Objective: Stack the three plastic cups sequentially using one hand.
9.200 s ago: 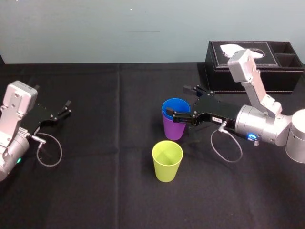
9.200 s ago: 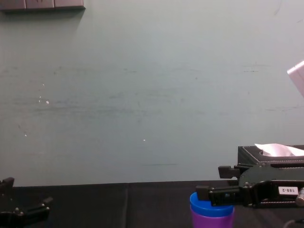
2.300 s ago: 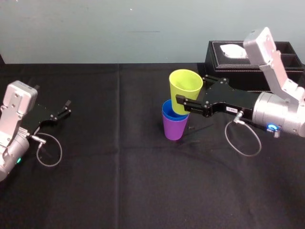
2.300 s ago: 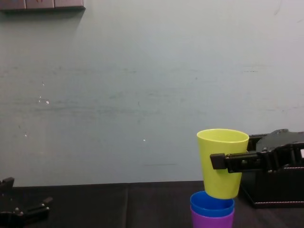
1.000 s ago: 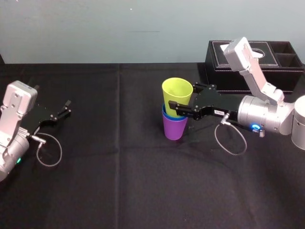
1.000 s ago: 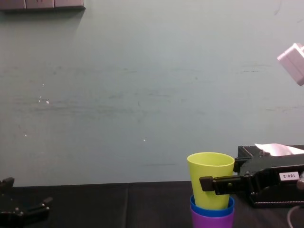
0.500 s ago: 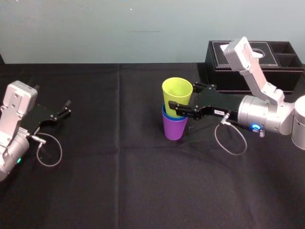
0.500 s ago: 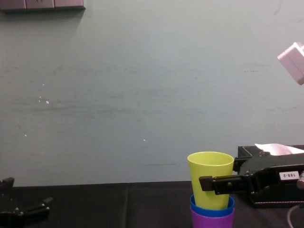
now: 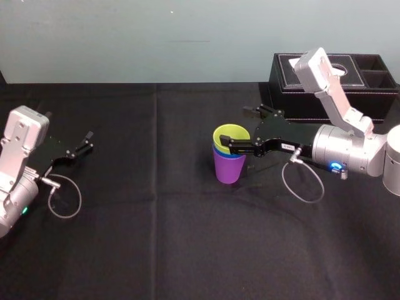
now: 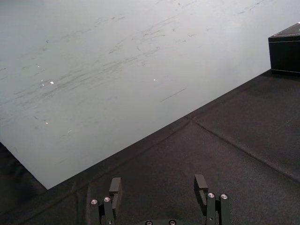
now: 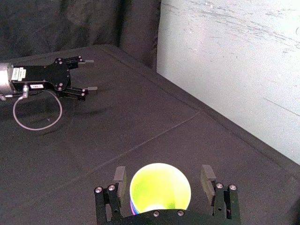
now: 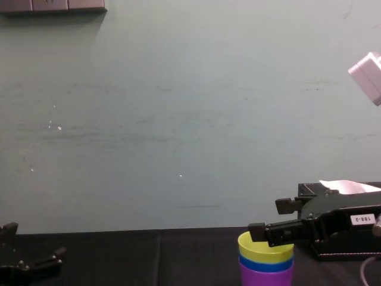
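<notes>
On the table (image 9: 187,250), near its centre, the yellow-green cup (image 9: 230,134) sits nested in the blue cup (image 12: 266,264) inside the purple cup (image 9: 229,170), so stacking looks done; the right gripper (image 9: 234,127), at their three o'clock with fingers spread astride the rim, need only withdraw, the left gripper (image 9: 84,142) parked at nine o'clock.

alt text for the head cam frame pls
Three cups stand nested on a black table: yellow-green cup in blue cup in purple cup. The right pincer is open, a finger each side of the stack. The left pincer rests open at far left; a black tissue box sits behind the right arm.
</notes>
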`<action>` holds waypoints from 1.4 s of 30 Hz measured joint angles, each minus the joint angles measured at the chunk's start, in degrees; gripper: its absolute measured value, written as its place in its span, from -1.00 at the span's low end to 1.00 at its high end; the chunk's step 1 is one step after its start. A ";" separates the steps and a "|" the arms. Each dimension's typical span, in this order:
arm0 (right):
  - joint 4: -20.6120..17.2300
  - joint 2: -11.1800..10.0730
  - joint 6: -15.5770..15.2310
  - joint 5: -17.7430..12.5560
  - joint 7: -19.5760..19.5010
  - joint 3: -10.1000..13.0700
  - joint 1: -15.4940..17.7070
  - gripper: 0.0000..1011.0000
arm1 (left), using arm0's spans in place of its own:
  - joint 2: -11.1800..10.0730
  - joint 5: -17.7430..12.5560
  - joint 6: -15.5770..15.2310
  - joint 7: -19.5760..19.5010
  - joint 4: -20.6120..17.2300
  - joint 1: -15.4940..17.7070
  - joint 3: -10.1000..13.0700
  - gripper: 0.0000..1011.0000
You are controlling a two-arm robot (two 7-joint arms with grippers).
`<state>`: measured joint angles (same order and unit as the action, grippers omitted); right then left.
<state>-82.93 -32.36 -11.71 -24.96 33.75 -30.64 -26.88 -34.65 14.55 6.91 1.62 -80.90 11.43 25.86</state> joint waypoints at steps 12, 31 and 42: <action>-0.03 0.00 0.00 0.00 -0.06 0.00 0.00 0.99 | 0.00 0.00 0.00 0.00 0.00 0.00 0.00 1.00; -6.10 -3.98 3.49 -1.01 -4.25 5.97 7.04 0.99 | 0.00 0.00 0.00 0.00 0.00 0.00 0.00 1.00; -6.74 -6.31 5.87 -1.57 -6.81 12.02 12.60 0.99 | 0.00 0.00 0.00 0.00 0.00 0.00 0.00 1.00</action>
<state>-89.67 -38.67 -5.84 -26.53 26.94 -18.62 -14.28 -34.64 14.55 6.91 1.62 -80.90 11.43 25.86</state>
